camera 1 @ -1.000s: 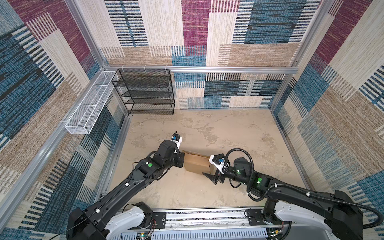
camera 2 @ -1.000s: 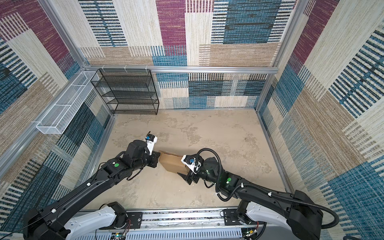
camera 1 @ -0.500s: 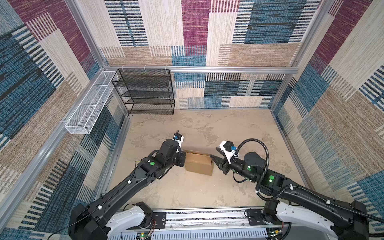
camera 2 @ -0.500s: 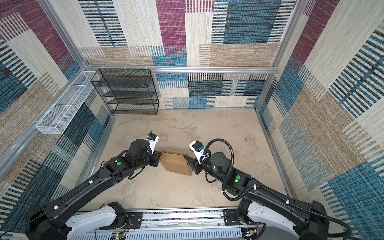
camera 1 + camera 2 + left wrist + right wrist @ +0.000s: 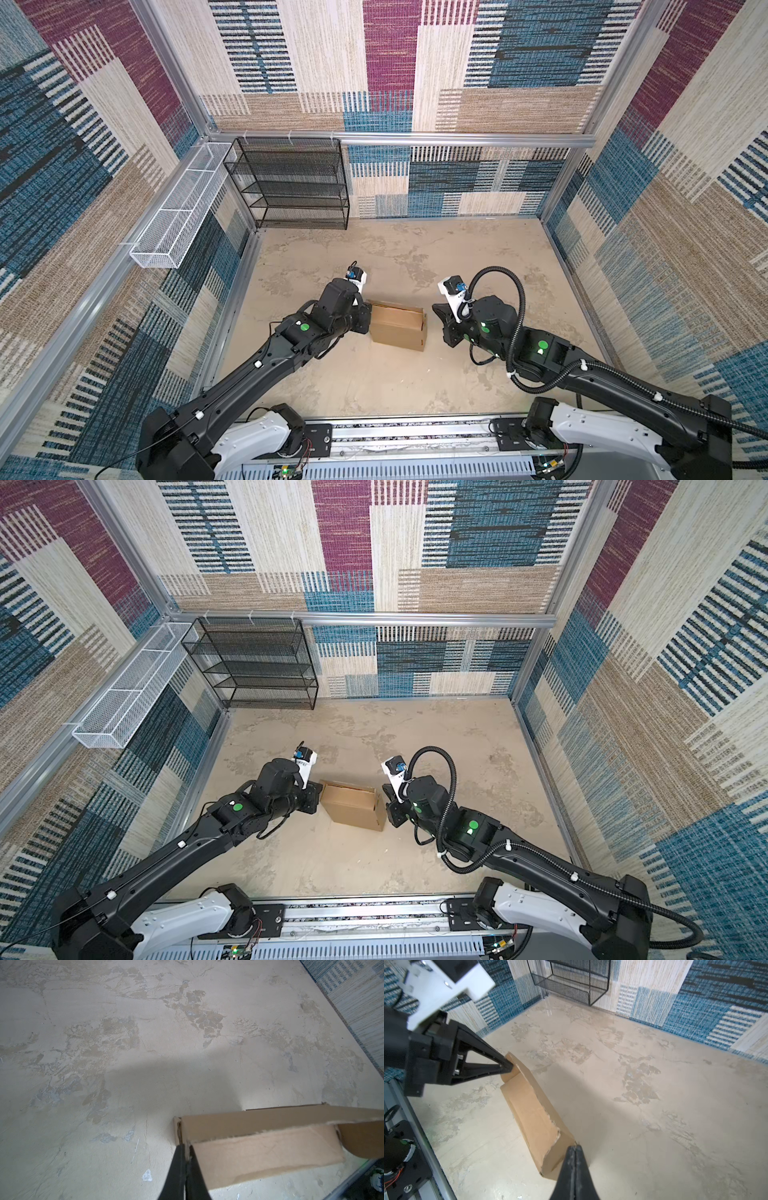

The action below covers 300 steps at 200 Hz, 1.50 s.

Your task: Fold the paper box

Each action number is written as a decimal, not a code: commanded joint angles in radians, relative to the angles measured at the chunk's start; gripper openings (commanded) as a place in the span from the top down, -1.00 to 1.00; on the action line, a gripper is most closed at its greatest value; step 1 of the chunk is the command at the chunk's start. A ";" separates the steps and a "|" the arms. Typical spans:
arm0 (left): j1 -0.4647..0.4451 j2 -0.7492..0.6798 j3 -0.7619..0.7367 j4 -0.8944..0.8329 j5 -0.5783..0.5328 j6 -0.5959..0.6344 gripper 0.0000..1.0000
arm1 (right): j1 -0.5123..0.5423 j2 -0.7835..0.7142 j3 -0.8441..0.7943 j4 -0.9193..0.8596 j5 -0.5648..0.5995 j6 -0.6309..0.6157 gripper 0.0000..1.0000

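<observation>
Left end effector (image 5: pixel 187 1148) seemingly pinches paper box (image 5: pixel 266 1155) corner.

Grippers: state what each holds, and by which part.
Left gripper pinches the box by its end flap's edge. Right gripper is shut at the opposite corner; no cardboard shows in its grip.

No text, label, brand or number can be read in any view — the paper box (image 5: pixel 398 328) shows only plain brown cardboard. In a top view a small dark marking sits on the white camera mount (image 5: pixel 307 766) at the left wrist — too small to make out.
</observation>
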 commanded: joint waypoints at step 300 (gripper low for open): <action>-0.034 0.014 0.013 -0.069 -0.054 -0.032 1.00 | 0.003 0.052 -0.035 0.016 -0.107 0.035 0.94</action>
